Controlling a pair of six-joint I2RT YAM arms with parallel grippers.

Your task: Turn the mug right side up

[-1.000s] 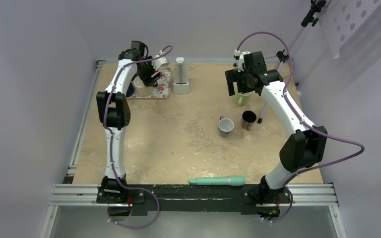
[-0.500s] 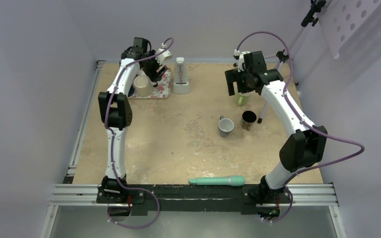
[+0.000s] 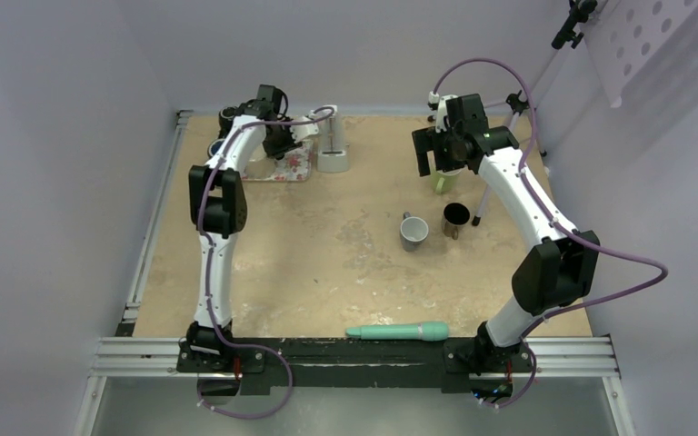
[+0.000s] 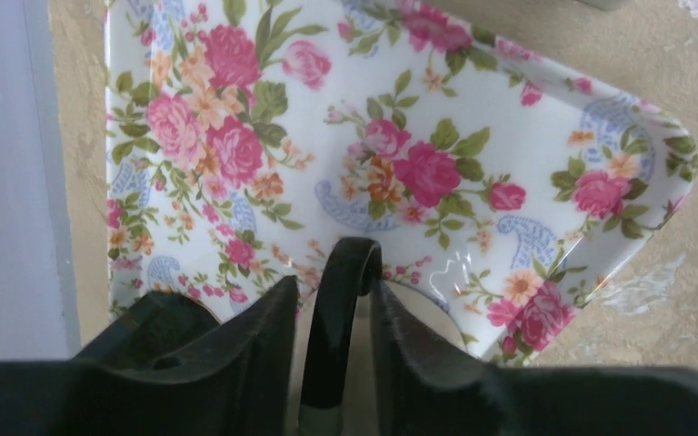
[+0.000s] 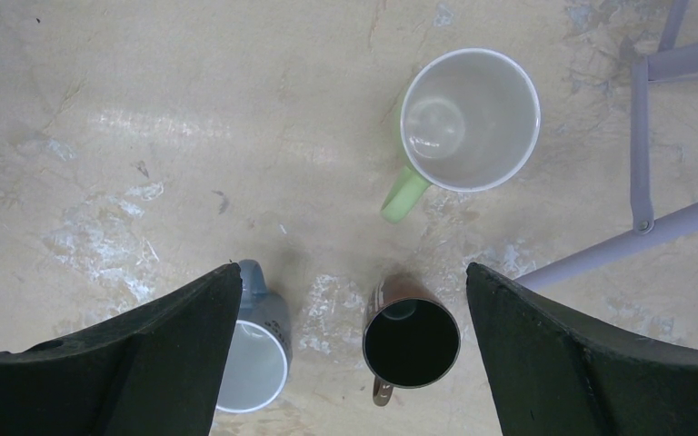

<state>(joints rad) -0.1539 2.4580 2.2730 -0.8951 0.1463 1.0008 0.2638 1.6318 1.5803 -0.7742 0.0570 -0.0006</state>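
Observation:
My left gripper is closing on the black handle of a cream mug, whose body shows only as a pale edge behind the fingers. It hangs over the floral tray. In the top view the left gripper is over the tray at the back left, and the arm hides part of the mug. I cannot tell which way the mug faces. My right gripper is open and empty above three upright mugs; it also shows in the top view.
A green mug, a grey mug and a dark brown mug stand upright at the right centre. A purple stand's legs are beside them. A white device stands next to the tray. A teal cylinder lies at the front edge.
My left wrist has turned and lowered over the tray. The cream mug, seen standing on the tray half a second ago, is now partly hidden under the arm. The right arm has not moved.

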